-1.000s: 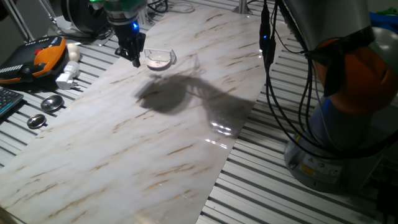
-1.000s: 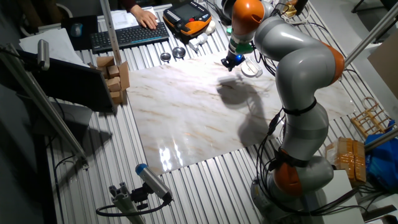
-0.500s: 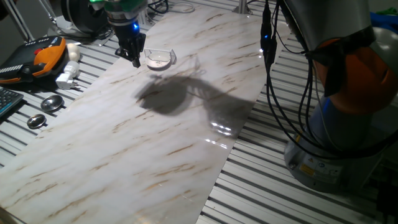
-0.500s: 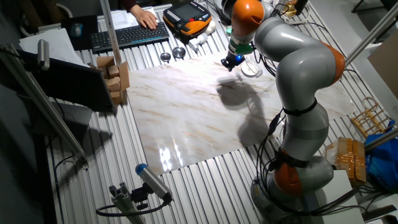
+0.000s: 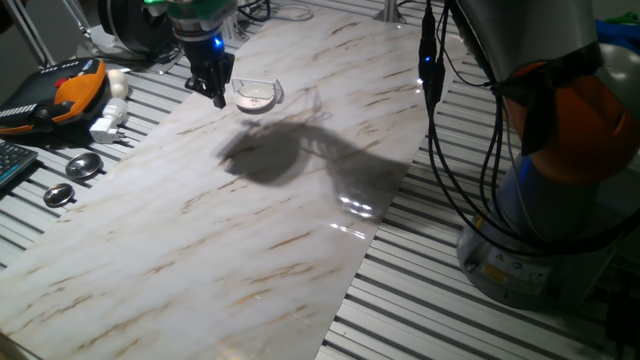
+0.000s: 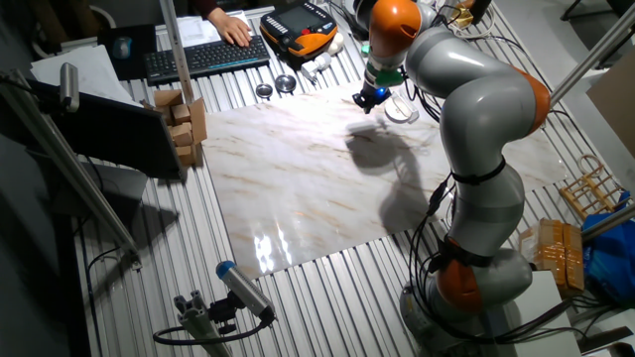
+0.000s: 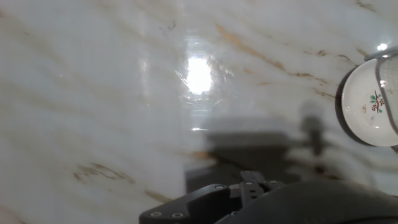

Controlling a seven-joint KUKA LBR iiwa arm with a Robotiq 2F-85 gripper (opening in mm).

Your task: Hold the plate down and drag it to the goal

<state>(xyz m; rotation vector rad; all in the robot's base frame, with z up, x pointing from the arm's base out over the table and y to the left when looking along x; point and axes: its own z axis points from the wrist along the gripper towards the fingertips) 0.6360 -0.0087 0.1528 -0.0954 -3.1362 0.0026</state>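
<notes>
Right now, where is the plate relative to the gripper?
In one fixed view the plate sits on the marble board's far end, just right of the gripper and apart from it; the hand view shows it at the right edge.

Your tabletop (image 5: 300,200) is white marble with tan-brown veins. Plate (image 7: 368,104) is white with a small red-and-green sprig at centre. Goal (image 5: 272,88) is clear plastic, edges glinting white. Claw (image 5: 212,88) is black with a blue light above it. Arm (image 6: 476,99) is grey with orange joints.
</notes>
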